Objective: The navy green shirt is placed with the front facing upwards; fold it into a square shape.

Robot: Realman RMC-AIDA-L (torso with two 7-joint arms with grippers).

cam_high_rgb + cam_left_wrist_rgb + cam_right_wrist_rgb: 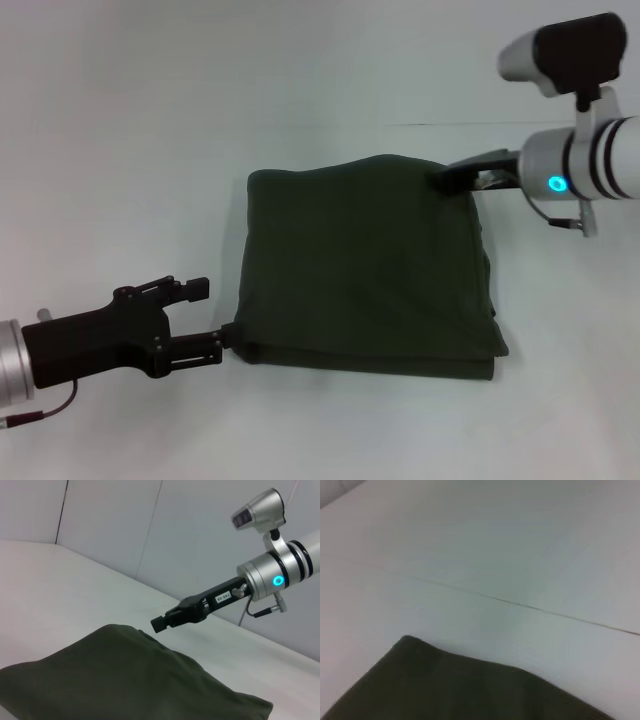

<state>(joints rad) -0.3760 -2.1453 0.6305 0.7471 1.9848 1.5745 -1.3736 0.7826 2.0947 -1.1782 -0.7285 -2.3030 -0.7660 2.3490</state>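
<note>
Shirt (365, 265) soft, limp, folded — left tool (222, 345) at its near corner, right tool (447, 178) at far corner — left open, right grip can't tell.

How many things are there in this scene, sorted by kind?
Shirts: 1, the folded navy green shirt
End effectors: 2, the left end effector and the right end effector
Tables: 1, the white table
Total: 4

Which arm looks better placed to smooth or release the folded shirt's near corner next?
Probably the left. The left gripper sits at the shirt's near left corner, fingers open near its edge. The right gripper is at the far right corner.
</note>
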